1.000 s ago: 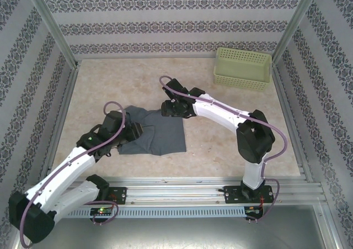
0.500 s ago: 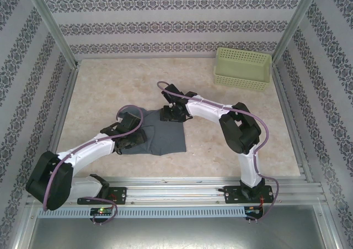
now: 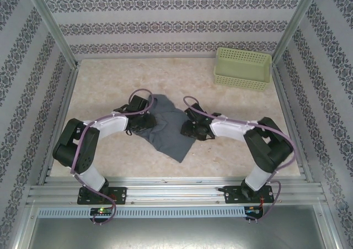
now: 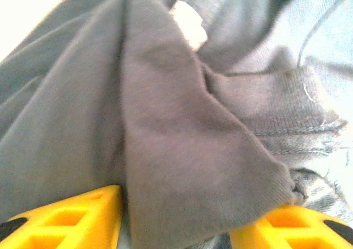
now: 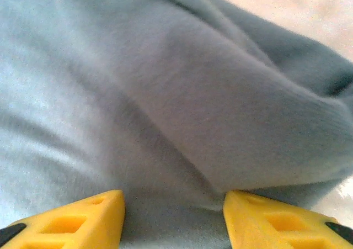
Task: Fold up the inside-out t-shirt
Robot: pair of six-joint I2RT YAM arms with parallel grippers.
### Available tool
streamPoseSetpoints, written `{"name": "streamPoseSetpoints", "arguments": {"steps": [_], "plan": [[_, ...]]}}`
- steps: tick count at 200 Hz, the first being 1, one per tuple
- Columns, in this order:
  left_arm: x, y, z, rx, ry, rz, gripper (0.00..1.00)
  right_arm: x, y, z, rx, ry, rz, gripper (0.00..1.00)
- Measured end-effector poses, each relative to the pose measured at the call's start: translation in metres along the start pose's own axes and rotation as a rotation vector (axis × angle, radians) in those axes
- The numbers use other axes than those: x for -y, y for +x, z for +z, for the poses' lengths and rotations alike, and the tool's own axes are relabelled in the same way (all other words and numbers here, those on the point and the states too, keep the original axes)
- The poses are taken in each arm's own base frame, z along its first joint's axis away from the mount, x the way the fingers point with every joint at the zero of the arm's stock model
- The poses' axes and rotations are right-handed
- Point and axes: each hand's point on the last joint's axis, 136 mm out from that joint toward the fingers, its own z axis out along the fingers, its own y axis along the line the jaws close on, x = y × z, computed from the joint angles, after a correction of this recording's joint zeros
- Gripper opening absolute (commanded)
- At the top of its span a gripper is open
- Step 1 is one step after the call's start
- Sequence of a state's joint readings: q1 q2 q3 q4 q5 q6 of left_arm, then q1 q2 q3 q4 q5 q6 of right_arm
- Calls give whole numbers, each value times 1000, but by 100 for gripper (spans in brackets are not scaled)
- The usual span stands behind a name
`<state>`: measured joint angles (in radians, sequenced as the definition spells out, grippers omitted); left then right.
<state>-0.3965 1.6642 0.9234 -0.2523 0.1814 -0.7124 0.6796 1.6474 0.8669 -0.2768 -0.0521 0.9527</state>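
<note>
Room: patterned wallpaper panels close off three sides, with bare metal posts at the corners.
Surface: I work on a pale marbled tabletop, flat and matt, so I judge cloth will drag on it rather than skate.
Shirt position: the inside-out t-shirt lies crumpled between my two sets of jaws, one corner trailing out on the side nearer the arm bases.
Left jaws: the left gripper stands about half open around a thick ridge of cloth, and creases run down into the gap between its yellow fingers.
Right jaws: the right gripper stands part-way apart with a rounded fold bulging between the fingers; I cannot tell whether it clamps or merely straddles it.
Handling: I judge the shirt light, limp and non-slippery cotton. It holds no shape, sags from any grip, and stacked layers can slip apart under a shallow pinch.
Where to hold: I would take the firmer edges. Ahead of the left jaws and to their right I see a stitched hem, and further ahead a small pale label.
Risk: I think a bite on a bunched fold lifts several layers at once, so the cloth needs spreading first.
Bystander: a pale green perforated basket sits well apart from both jaws, beyond the right pair, near the far wall.
</note>
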Motion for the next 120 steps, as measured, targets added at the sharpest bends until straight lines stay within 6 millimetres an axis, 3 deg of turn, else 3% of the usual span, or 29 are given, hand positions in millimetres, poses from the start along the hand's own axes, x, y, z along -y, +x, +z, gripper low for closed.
{"name": "streamPoseSetpoints", "arguments": {"steps": [22,37,77,97,120], "plan": [[25,-12,-12,32,18,89,67,10,24,-15,2,25,-17,56],[45,-9,-22,51,22,189,71,8,30,-27,16,26,-45,57],[85,22,-61,104,67,433,77,-2,2,-65,148,-19,-72,58],[87,24,-58,105,46,474,77,5,-16,-68,182,-10,-48,59],[82,25,-33,61,-38,492,77,11,-30,-66,194,9,-40,60]]}}
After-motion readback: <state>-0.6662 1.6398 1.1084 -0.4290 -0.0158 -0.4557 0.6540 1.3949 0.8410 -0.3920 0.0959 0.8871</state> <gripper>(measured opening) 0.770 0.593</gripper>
